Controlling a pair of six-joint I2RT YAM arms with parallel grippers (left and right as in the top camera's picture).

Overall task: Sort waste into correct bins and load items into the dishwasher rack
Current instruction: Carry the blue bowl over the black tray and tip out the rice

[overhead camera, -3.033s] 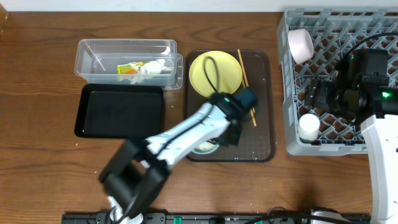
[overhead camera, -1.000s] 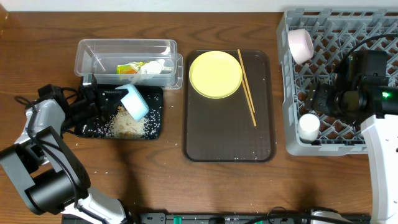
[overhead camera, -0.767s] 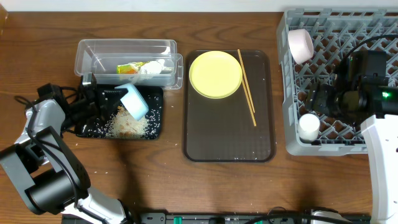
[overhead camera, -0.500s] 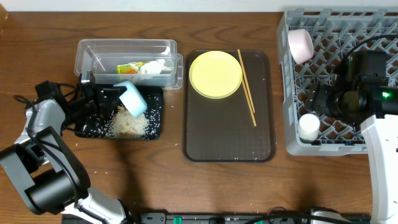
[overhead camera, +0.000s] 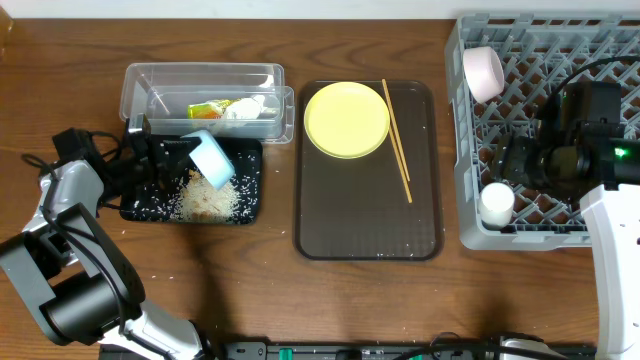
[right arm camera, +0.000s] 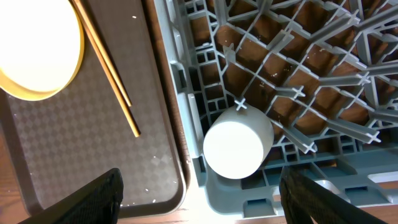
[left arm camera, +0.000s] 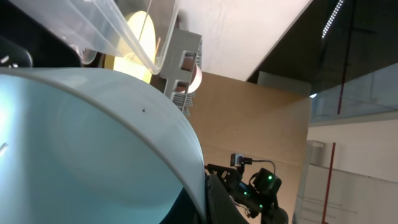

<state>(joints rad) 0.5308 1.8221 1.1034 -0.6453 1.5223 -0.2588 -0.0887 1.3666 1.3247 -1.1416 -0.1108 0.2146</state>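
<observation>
My left gripper [overhead camera: 165, 160] is shut on the rim of the light blue bowl [overhead camera: 210, 157] and holds it tipped over the black tray [overhead camera: 140, 205]. A pile of rice [overhead camera: 205, 196] lies in that tray. The bowl [left arm camera: 81, 143] fills the lower left of the left wrist view. The clear tub [overhead camera: 200, 80] holds the wrapper [overhead camera: 208, 109] and tissue [overhead camera: 246, 108]. The yellow plate [overhead camera: 346, 119] and chopsticks [overhead camera: 396, 140] lie on the brown tray. My right gripper [right arm camera: 199, 208] is open above the pale cup [right arm camera: 236, 143] in the grey rack [overhead camera: 560, 60]. A pinkish-white bowl [overhead camera: 483, 71] stands in the rack.
The brown serving tray [overhead camera: 365, 225] sits mid-table with a few rice grains on it. In the right wrist view the plate [right arm camera: 37, 50] and chopsticks [right arm camera: 106, 68] lie left of the rack wall [right arm camera: 186, 106]. A cable loops from my left arm at the table's left.
Three seconds ago my left gripper was over the brown tray. Over the last second it has drawn the tipped blue bowl slightly up and left above the rice. The right arm has not moved.
</observation>
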